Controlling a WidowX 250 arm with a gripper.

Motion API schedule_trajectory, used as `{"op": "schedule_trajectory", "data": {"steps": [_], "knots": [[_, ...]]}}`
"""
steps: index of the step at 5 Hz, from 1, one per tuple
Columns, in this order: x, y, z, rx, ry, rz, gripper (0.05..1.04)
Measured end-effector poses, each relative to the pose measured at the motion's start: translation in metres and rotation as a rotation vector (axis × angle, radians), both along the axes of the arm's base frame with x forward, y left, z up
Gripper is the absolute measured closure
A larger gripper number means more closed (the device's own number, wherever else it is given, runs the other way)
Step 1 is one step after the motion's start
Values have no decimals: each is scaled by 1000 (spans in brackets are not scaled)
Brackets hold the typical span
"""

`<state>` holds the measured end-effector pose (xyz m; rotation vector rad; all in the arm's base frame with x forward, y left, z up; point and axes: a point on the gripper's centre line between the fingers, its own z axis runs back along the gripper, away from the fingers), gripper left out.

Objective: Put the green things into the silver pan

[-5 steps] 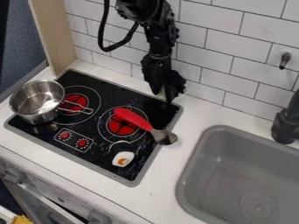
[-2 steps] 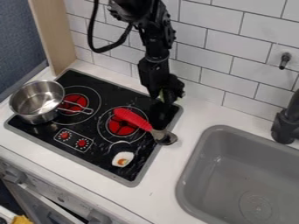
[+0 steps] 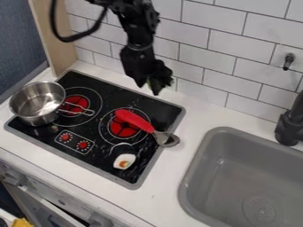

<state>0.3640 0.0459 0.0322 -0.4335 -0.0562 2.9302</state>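
Camera view: pincer [image 3: 150,88] is gripping a green thing [image 3: 154,83], upper centre; pan [image 3: 36,103] is sitting to its lower left.

Silver saucepan [image 3: 36,103], left: 1 | red-handled spoon [image 3: 134,120], centre: 1 | toy fried egg [image 3: 124,161], lower centre: 1 | red burners [image 3: 121,128]: 2 | red dials [image 3: 83,144]: 2 | sink [image 3: 222,155], lower right: 1 | faucet [image 3: 288,126], right edge: 1 | wall hook [image 3: 288,61], upper right: 1 | green things [image 3: 156,84], upper centre: count unclear
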Motion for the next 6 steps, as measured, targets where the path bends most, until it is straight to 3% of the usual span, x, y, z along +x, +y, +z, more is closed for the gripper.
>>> {"op": "schedule_trajectory", "data": {"steps": [1,3,4,5,6], "knots": [[-24,34,22,28,-60,64,562],[-62,103,34,89,33,165,562],[-81,143,31,103,81,223,562],[-93,160,17,92,145,258,562],[-101,177,-3,77,150,300,562]]}}
